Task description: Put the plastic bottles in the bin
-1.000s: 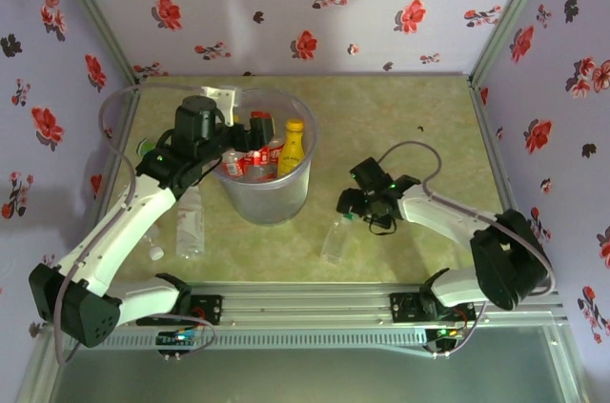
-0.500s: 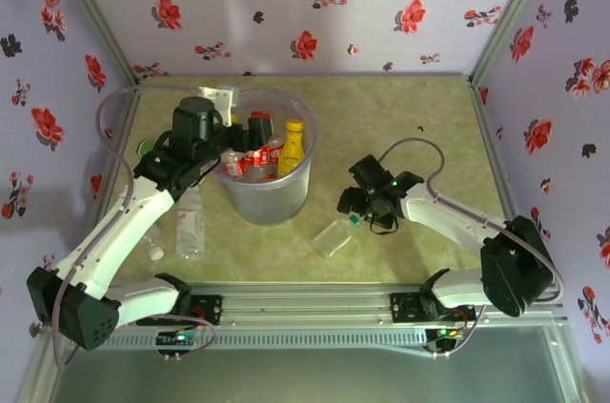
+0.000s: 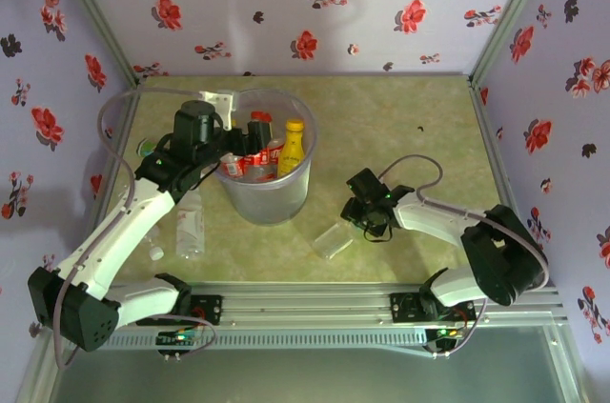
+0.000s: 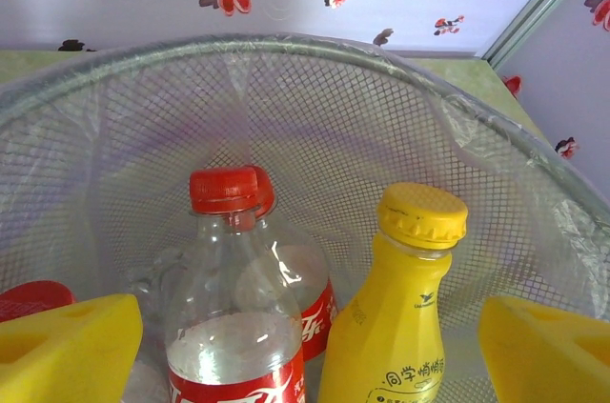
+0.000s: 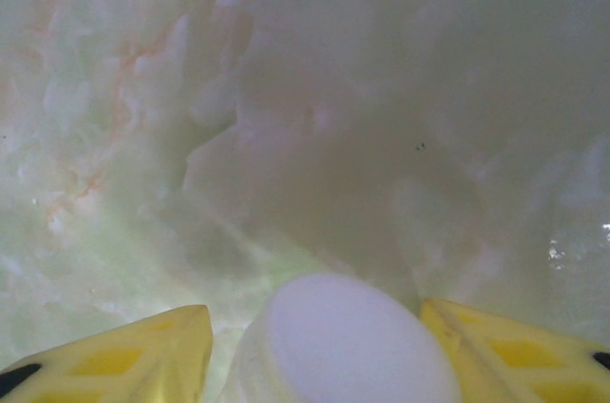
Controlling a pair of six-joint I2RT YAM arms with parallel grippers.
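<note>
Change: right pincer (image 3: 362, 218) lower; clear plastic bottle (image 3: 331, 240) swung round on green desk (image 3: 400, 127), near round grey bin (image 3: 259, 201) | Pincers: right straddles its white cap (image 5: 348, 346), grip unclear; left pincer (image 3: 225, 144) spread above bin | Handling: light, slick, thin-walled; likely best taken at stiff cap-neck.

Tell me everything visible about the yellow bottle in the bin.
The yellow bottle is opaque yellow plastic with a crimped yellow cap and dark print low on its front. It stands upright inside the bin, toward its right side from above, beside a clear red-capped bottle; whether they touch is unclear.
</note>
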